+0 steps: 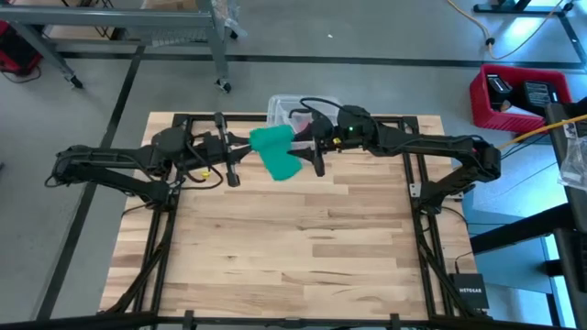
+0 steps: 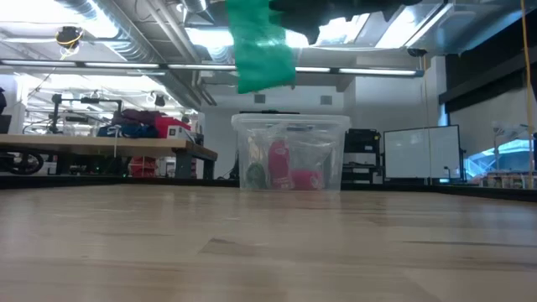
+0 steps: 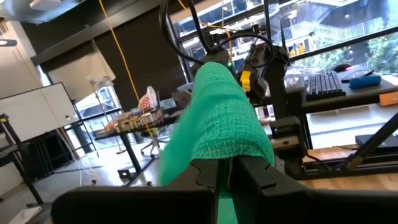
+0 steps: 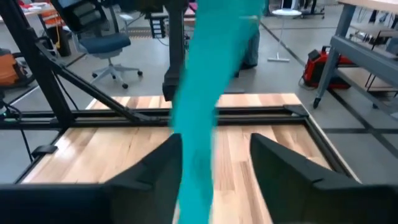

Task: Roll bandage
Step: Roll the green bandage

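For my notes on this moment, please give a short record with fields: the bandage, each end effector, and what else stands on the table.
bandage: teal-green strip of thin stretchy fabric, held up in the air between the two arms, its loose end hanging above the table
left end effector: shut on the strip
right end effector: fingers apart, the strip hanging between them
table: light wooden plank top
other: clear plastic tub at the far edge, with pink-red items inside

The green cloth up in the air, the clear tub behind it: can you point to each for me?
bandage point(image 1: 273, 149), high view, middle of the green fabric hanging between the arms.
clear plastic tub point(image 2: 289, 126), low view, upper front wall just under its rim.
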Controlling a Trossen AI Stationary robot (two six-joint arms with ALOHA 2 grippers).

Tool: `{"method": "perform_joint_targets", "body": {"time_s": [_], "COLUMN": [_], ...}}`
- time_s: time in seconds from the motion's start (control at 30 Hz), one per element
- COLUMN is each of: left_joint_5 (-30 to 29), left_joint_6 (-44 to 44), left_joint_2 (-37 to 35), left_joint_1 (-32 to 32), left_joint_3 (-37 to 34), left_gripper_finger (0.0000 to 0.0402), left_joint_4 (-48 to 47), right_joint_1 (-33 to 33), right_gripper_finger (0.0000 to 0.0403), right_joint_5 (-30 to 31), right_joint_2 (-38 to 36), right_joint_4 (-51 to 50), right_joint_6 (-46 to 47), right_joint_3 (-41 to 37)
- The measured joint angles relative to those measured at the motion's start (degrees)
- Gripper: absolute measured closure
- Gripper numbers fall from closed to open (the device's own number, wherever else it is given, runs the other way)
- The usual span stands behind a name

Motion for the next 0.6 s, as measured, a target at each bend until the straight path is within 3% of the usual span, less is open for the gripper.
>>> {"method": "perform_joint_targets", "body": {"time_s": [0.2,0.5,0.6], "left_joint_5": [-0.02,-0.06,-0.07], "left_joint_6": [-1.0,-1.45,-1.7], "left_joint_2": [-0.2,-0.2,-0.2], "left_joint_1": [-0.04,-0.04,-0.04], "left_joint_3": [0.02,0.04,0.04], "left_gripper_finger": [0.0389,0.0389,0.0389], "left_joint_4": [-0.11,-0.29,-0.13], "right_joint_1": [0.01,-0.01,0.56], "right_gripper_finger": [0.0176,0.018,0.018], "right_joint_5": [-0.02,1.2,1.1], "right_joint_2": [-1.09,-5.2,-3.93], "right_joint_4": [-1.0,-16.17,-14.47], "right_joint_6": [-0.88,-6.5,-6.36], "right_joint_3": [0.01,0.01,-1.76]}}
